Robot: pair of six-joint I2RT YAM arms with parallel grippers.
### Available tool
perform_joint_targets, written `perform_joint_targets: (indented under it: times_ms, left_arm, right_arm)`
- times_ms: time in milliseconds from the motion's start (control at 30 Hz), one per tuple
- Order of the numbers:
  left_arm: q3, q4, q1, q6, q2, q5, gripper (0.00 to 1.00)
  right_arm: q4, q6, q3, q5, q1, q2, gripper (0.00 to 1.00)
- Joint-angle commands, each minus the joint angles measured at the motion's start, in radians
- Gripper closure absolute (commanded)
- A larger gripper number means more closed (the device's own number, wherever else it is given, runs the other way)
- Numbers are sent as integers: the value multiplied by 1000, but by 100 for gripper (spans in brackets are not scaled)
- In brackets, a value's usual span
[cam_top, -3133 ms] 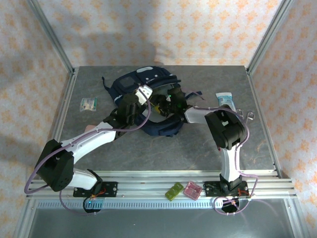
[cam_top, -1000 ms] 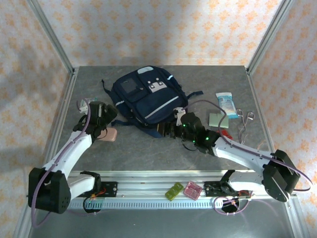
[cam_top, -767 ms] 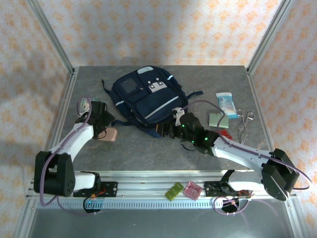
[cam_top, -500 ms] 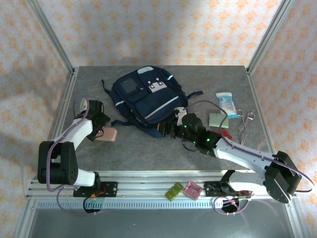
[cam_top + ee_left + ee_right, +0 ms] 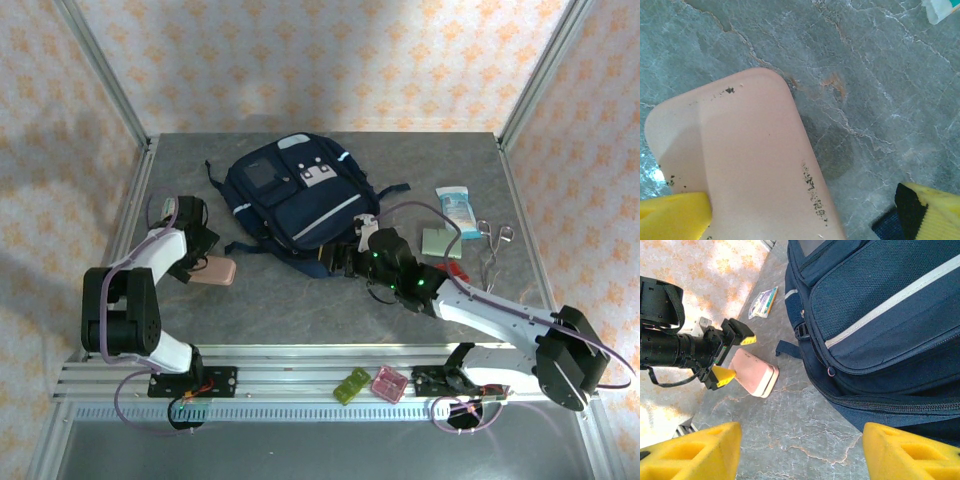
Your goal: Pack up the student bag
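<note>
grey stone tabletop [image 5: 300,310], wallpapered walls. left claw [image 5: 735,357] is spread wide, straddling the pink case [image 5: 750,160]. one side looks to ride on the case's edge, so closing could skid or tip it instead of pinching. right claw [image 5: 800,447] spread, empty. student bag [image 5: 290,195] is right ahead of it and is unzipped, flap down. my worry: snagging a strap [image 5: 787,347], or dragging the bag rather than opening it.

Navy student bag [image 5: 297,203] lies flat (unzipped, flap down) mid-table.
</note>
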Motion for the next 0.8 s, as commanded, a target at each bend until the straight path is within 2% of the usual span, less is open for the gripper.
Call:
perform_joint_targets:
  times_ms: [0,333,533,767]
  left_arm:
    - [-49,51,32,-10,59,-21,5]
    - [-27,-39,32,-11,-76,-55,5]
    - [-86,-22,32,-14,-120,-54,2]
    - [-45,18,34,-6,-16,-95,1]
  right_arm:
    - [16,9,0,36,5,-14,36]
    - [36,6,4,40,6,-11,36]
    - [57,14,-27,47,6,-38,36]
    - [28,0,-17,57,6,-55,36]
